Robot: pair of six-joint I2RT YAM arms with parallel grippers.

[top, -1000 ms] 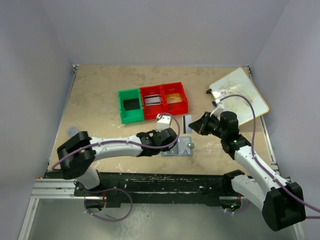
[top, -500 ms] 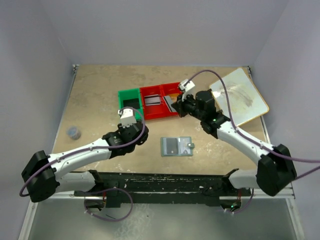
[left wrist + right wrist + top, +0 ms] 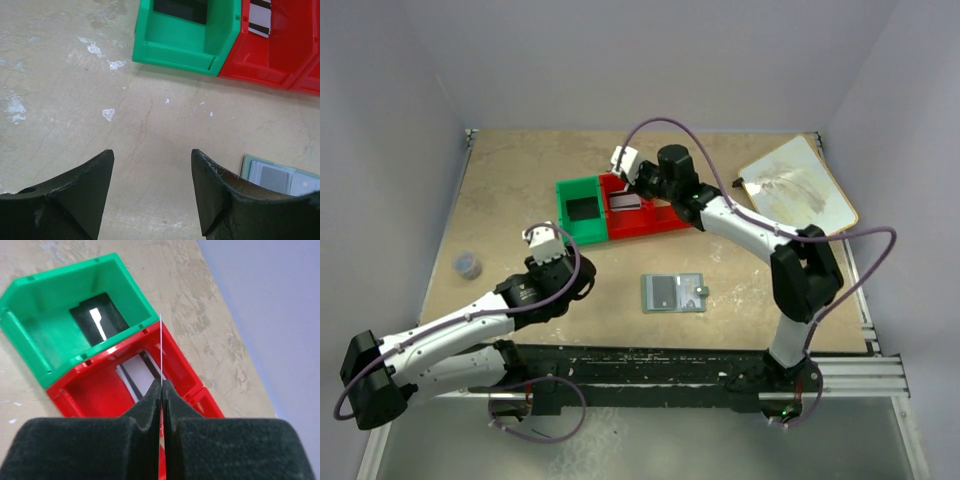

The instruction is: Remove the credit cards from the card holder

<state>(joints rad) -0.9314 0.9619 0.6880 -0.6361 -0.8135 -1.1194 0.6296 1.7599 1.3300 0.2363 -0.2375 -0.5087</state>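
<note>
The card holder [image 3: 674, 293] lies open and flat on the table, its corner also at the lower right of the left wrist view [image 3: 278, 175]; a darker grey rectangle shows in its left half. My right gripper [image 3: 161, 383] is shut on a thin credit card [image 3: 161, 347] seen edge-on, hanging over the middle red bin [image 3: 638, 222]. A white striped card [image 3: 135, 374] lies in that bin and a dark card [image 3: 98, 320] in the green bin [image 3: 582, 211]. My left gripper [image 3: 151, 155] is open over bare table, left of the card holder, with nothing between its fingers.
A second red bin [image 3: 672, 206] adjoins the first on the right. A large cream board [image 3: 800, 190] lies at the back right. A small round bluish object [image 3: 468, 264] sits near the left edge. Grey walls enclose the table.
My right gripper has carried the card leftward to above the middle red bin. My left arm has pulled back to the left, away from the card holder, with its jaws opened.
</note>
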